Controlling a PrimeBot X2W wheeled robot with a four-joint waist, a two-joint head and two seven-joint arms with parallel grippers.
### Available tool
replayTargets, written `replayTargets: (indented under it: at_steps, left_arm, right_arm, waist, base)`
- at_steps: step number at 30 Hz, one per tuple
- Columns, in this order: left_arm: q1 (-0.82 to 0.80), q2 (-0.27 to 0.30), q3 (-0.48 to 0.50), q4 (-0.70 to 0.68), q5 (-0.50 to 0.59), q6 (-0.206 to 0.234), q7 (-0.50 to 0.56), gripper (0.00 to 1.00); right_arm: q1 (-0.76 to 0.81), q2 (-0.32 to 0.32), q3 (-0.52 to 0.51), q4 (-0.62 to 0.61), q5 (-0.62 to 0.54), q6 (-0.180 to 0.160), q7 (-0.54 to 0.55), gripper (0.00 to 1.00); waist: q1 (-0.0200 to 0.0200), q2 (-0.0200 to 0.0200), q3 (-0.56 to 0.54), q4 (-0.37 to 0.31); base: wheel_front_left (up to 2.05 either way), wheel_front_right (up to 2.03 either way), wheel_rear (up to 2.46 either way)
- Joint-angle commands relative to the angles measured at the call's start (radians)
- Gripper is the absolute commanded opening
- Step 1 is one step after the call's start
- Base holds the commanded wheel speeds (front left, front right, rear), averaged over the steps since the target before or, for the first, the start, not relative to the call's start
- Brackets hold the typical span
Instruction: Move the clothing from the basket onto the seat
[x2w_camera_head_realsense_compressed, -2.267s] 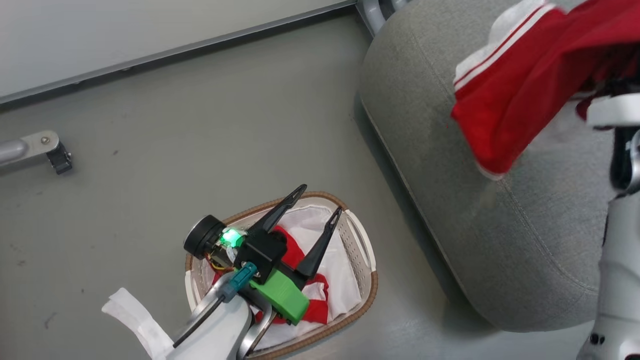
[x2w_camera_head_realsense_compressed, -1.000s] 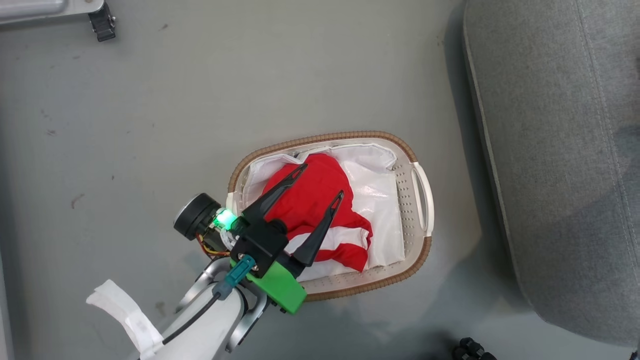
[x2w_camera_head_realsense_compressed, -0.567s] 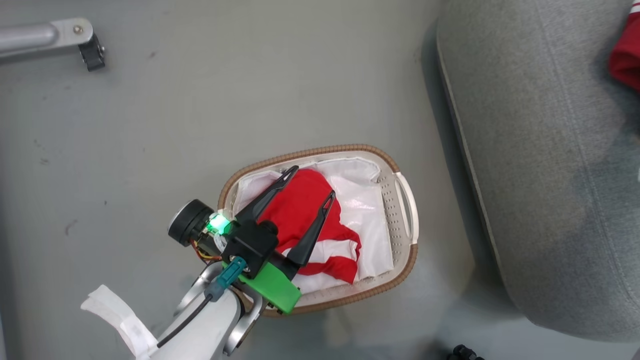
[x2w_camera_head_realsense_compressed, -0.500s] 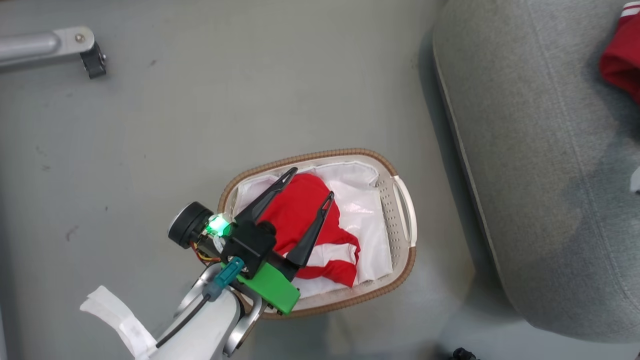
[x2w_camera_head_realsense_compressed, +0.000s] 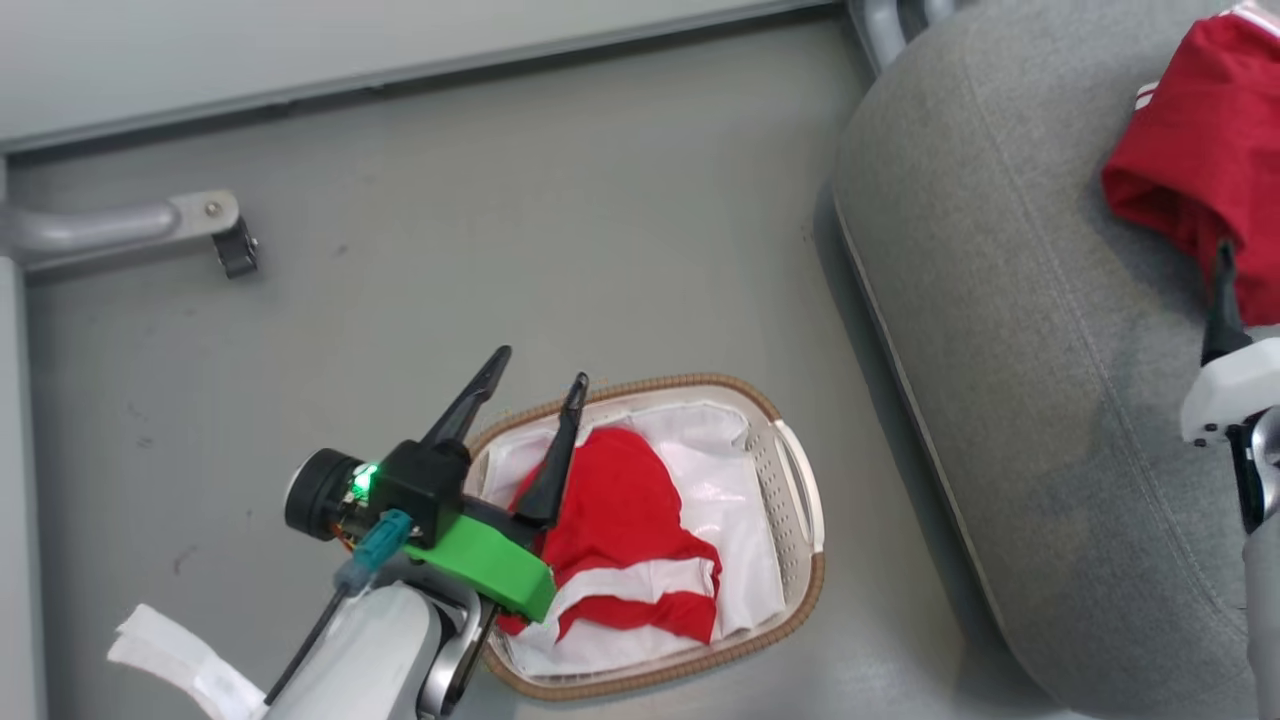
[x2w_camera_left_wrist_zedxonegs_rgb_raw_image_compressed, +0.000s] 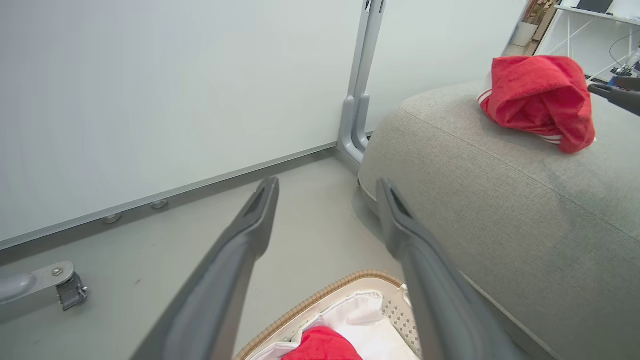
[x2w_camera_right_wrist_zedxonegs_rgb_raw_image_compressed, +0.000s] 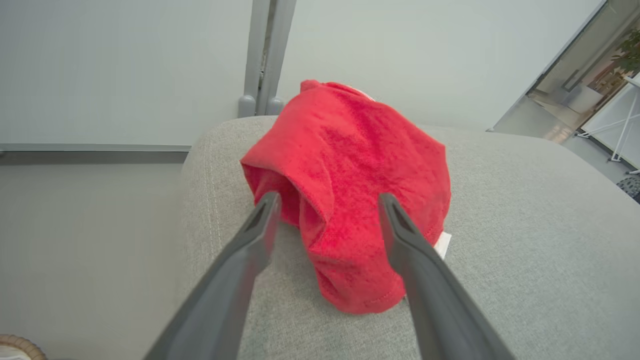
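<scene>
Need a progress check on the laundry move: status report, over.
Left gripper, jaws open, above the basket. Right gripper, jaws open, at the red garment on the seat. Second red garment in the basket. Nothing in the way.

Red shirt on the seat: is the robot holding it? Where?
Nothing is held. The right end effector is open by the red shirt, which lies on the seat.

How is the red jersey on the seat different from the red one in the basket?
The seat jersey is bunched in a lump on the grey seat; the basket jersey lies flatter on the white liner of the basket. The seat jersey shows mostly red; the basket jersey shows a wide white band. Both are red with some white.
</scene>
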Motion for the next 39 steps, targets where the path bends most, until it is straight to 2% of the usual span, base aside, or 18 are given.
replayTargets:
  at_steps: [1,9,16,21,27,35,39]
  left_arm:
    - [0.021,-0.002,0.021,-0.005,-0.004,0.008,-0.005,1.0]
    - [0.118,-0.036,0.175,-0.017,-0.013,0.011,-0.005,1.0]
    - [0.23,-0.071,0.328,-0.035,0.009,0.012,-0.004,1.0]
    - [0.291,-0.089,0.398,-0.024,0.042,0.008,-0.003,1.0]
    - [0.348,-0.113,0.442,-0.009,0.058,-0.017,-0.004,1.0]
    - [0.402,-0.143,0.474,0.002,0.062,-0.044,-0.004,1.0]
    - [0.409,-0.147,0.483,0.01,0.07,-0.053,-0.004,1.0]
  right_arm:
    - [-0.001,-0.015,0.013,-0.009,0.008,-0.001,-0.002,1.0]
    - [-0.014,0.037,0.095,-0.064,0.035,-0.001,-0.002,1.0]
    - [0.038,0.113,0.18,-0.101,0.08,-0.001,-0.002,1.0]
    - [0.109,0.148,0.223,-0.153,0.132,-0.001,-0.002,1.0]
    - [0.232,0.155,0.334,-0.224,0.293,-0.001,-0.002,1.0]
    - [0.398,0.155,0.446,-0.302,0.411,-0.001,-0.002,1.0]
    - [0.442,0.154,0.474,-0.317,0.42,-0.001,-0.002,1.0]
  waist:
    - [0.0,0.0112,-0.062,0.013]
    - [0.0,0.0112,-0.168,0.064]
    - [0.0,0.0112,-0.234,0.114]
    - [0.0,0.0112,-0.264,0.149]
    - [0.0,0.0112,-0.295,0.173]
    - [0.0,0.0112,-0.327,0.183]
    - [0.0,0.0112,-0.334,0.182]
  base:
    - [0.0,0.0,0.0]
    - [0.0,0.0,0.0]
    - [0.0,0.0,0.0]
    - [0.0,0.0,0.0]
    - [0.0,0.0,0.0]
    - [0.0,0.0,0.0]
    - [0.0,0.0,0.0]
